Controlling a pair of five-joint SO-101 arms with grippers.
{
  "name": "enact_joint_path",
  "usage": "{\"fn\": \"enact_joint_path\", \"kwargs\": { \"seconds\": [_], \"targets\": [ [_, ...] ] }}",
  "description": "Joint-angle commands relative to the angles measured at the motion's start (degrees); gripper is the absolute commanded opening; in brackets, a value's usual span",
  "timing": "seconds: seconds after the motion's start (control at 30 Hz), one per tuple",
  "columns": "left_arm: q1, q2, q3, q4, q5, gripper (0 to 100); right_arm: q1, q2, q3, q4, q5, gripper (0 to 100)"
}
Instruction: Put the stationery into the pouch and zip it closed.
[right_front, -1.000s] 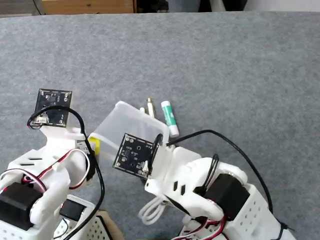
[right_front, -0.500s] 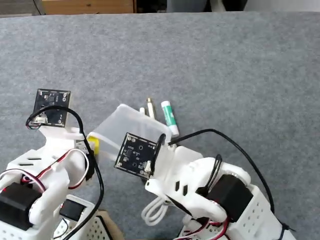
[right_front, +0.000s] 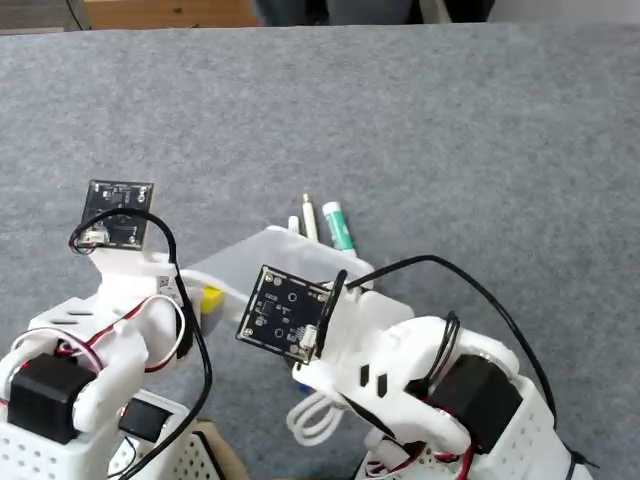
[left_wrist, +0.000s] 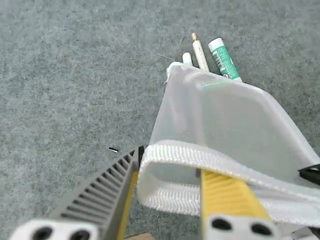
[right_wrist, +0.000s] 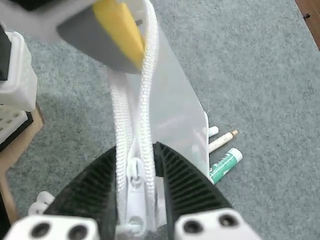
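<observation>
The pouch (right_front: 262, 262) is a translucent, milky-white bag with a white woven zipper (right_wrist: 131, 125) along its rim. It is held between the two arms at the near side of the grey tabletop (right_front: 450, 130). Nothing can be made out inside it through its walls.

The stationery lies on the tabletop at the pouch's far end, side by side, with the near ends hidden behind the pouch:
- a glue stick (right_front: 338, 225) with a green label and white cap
- a cream pencil (right_front: 310, 217) with a tan tip
- a white pen (right_front: 294, 223), just beside the pencil

The left gripper (left_wrist: 172, 165) has one grey and one yellow finger, one on each side of the pouch's rim. They stand apart, with the folded end of the woven band between them.

The right gripper (right_wrist: 135, 150) has its black ridged fingers (right_wrist: 95, 190) pressed together on the zipper tape. The slider (right_wrist: 134, 192) sits between them, near their base.

From there the two rows of tape run close together toward the left gripper's yellow finger.
</observation>
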Motion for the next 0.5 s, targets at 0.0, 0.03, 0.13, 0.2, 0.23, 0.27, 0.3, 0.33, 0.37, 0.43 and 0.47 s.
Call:
{"fn": "enact_joint_path", "kwargs": {
  "seconds": [0.0,0.03,0.13,0.2,0.23,0.27,0.3,0.33,0.37,0.43,0.47],
  "targets": [
    [0.22,0.18,0.22,-1.85,0.0,20,-0.62,-0.4,-3.12,-0.18,0.0,1.4],
    [0.22,0.26,0.22,-2.11,0.0,20,-0.62,-0.4,-3.21,-0.18,0.0,1.4],
    [0.22,0.18,0.92,-4.04,-0.09,20,-0.62,-0.4,-3.21,-0.18,0.0,1.4],
    [0.22,0.26,1.8,-4.84,-0.09,20,-0.62,-0.4,-4.0,-0.09,0.0,1.4],
    [0.22,0.26,2.77,-5.63,-0.09,20,-0.62,-0.4,-4.7,0.0,0.0,1.4],
    [0.22,0.26,3.74,-6.59,-0.09,19,-0.62,-0.4,-5.41,0.18,0.0,1.4],
    [0.22,0.26,4.62,-7.21,-0.09,19,-0.62,-0.4,-6.29,0.79,0.0,1.4],
    [0.22,0.26,5.23,-7.65,-0.09,19,-0.62,-0.4,-6.99,1.14,0.0,1.4],
    [0.22,0.26,5.58,-7.74,-0.09,19,-0.62,-0.4,-7.6,1.41,0.0,1.4],
    [0.22,0.26,5.85,-7.82,-0.09,19,-0.62,-0.4,-8.48,2.02,0.0,1.4],
    [0.22,0.26,5.85,-7.82,-0.09,19,-0.62,-0.4,-8.75,2.29,0.0,1.4]
  ]
}}
